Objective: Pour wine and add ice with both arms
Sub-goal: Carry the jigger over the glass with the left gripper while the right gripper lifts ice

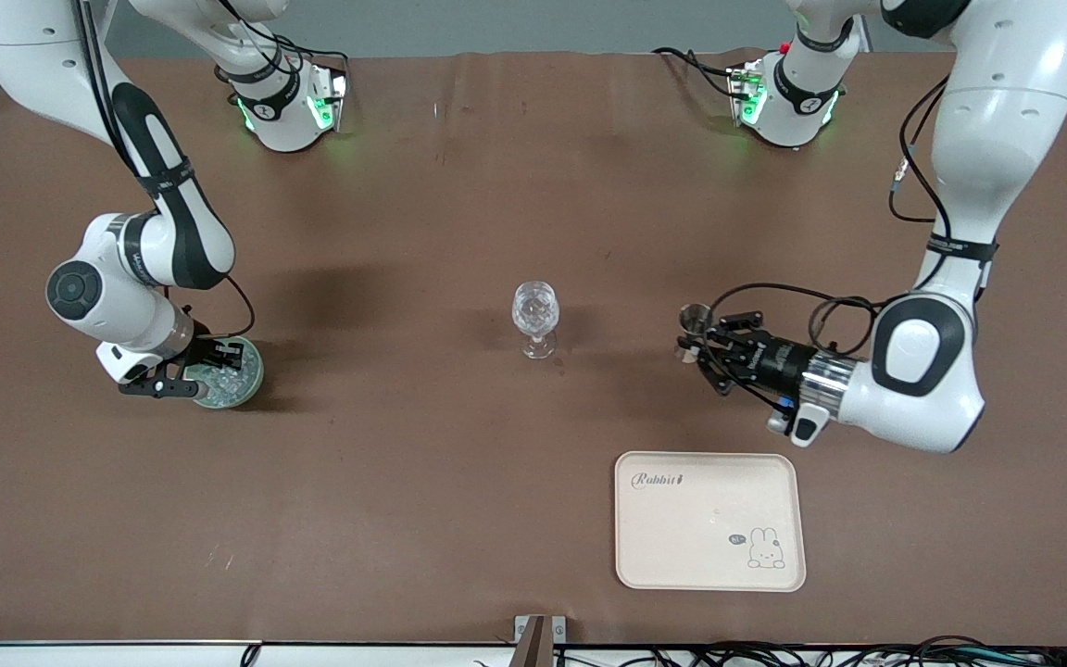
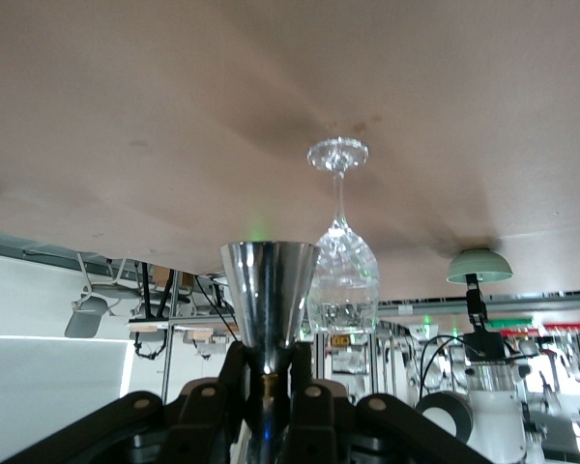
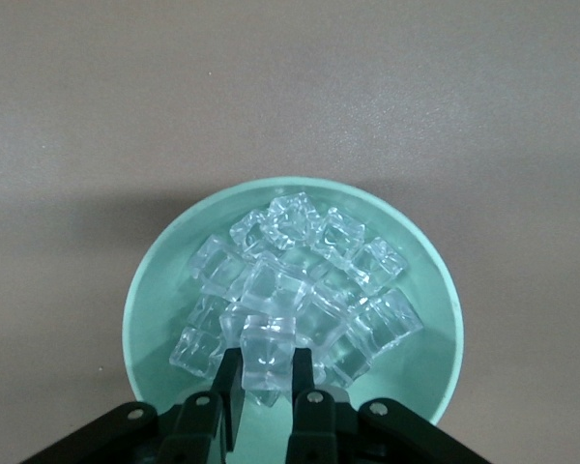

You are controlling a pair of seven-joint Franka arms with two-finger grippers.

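**Both grippers closed: one on an ice cube, one on a metal cup**

The right gripper (image 3: pixel 268 387) is down in the pale green bowl (image 3: pixel 155 290), its two fingers (image 3: pixel 230 387) pinched on a single clear cube at the edge of the heap of ice (image 3: pixel 300 280). The other cubes lie piled in the bowl's middle, touching one another. In the front view that right gripper (image 1: pixel 205 366) sits at the bowl (image 1: pixel 251 375), which stands on the brown table (image 1: pixel 404 482) toward the right arm's end.

The left gripper (image 2: pixel 268 372) is clamped on the narrow base of a shiny cone-shaped metal cup (image 2: pixel 268 290), its wide mouth pointing away from the wrist. In the front view the left gripper (image 1: pixel 696 350) lies sideways well above the table, the cup (image 1: pixel 696 320) aimed toward the stemmed glass (image 1: pixel 534 318).

That glass stands upright at the table's middle, apart from both grippers. A cream tray (image 1: pixel 709 523) with a rabbit print lies nearer the front camera than the left gripper.
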